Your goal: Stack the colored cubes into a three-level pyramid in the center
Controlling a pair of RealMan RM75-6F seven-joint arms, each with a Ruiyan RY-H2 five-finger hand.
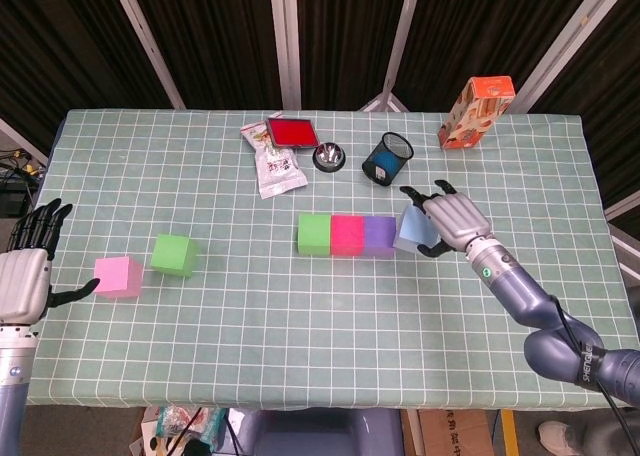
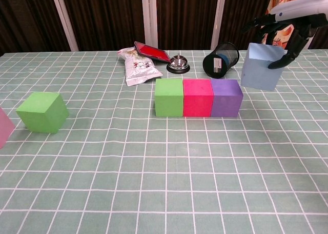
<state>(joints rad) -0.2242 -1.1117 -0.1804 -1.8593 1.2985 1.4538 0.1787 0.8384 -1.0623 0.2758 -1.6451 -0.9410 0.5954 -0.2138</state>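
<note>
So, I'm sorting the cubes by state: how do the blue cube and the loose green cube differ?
The blue cube is gripped by the right hand, lifted beside the row; the green cube sits untouched on the table. Blue is near the center, green far left. Both look similar in size.
</note>
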